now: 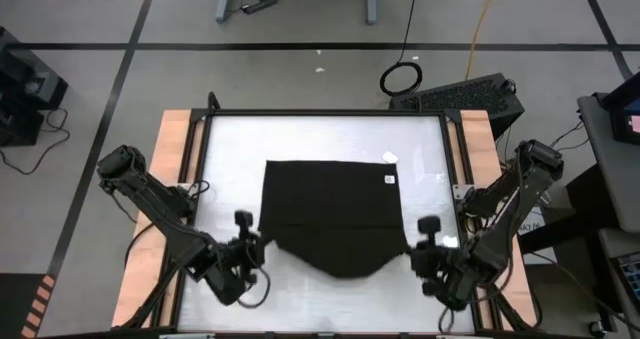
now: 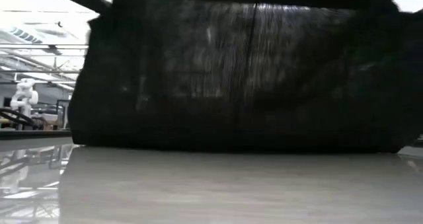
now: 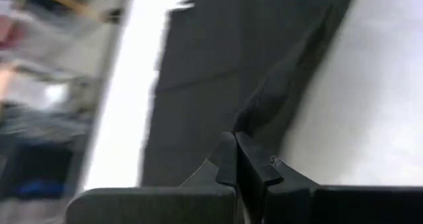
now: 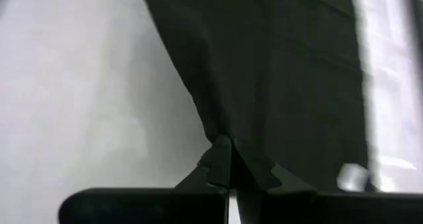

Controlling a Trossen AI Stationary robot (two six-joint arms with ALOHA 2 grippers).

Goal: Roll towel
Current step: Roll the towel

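Note:
The black towel (image 1: 335, 214) lies on the white table, its far edge flat, with a small white tag (image 1: 390, 178) near its far right corner. Its near edge is raised at both near corners and sags in the middle (image 1: 345, 274). In the low view the towel (image 2: 244, 72) hangs like a curtain down to the tabletop. My left gripper (image 1: 256, 247) is shut on the near left corner. My right gripper (image 1: 418, 251) is shut on the near right corner. My left gripper pinches the towel's near left corner (image 3: 252, 118) between its two shut fingers (image 3: 228, 159), coming from the table's near left side. That corner is lifted off the table, and the cloth slopes from it down to the part that lies flat. My right gripper pinches the towel's near right corner (image 4: 217, 128) between its two shut fingers (image 4: 221, 159), coming from the table's near right side. That corner is lifted off the table, and the near edge hangs slack between the two grippers.
A small white scrap (image 1: 390, 158) lies on the table just beyond the towel's far right corner. Bare tabletop (image 1: 230, 149) lies left, right and far of the towel. Wooden rails (image 1: 175, 149) and a dark frame border the table.

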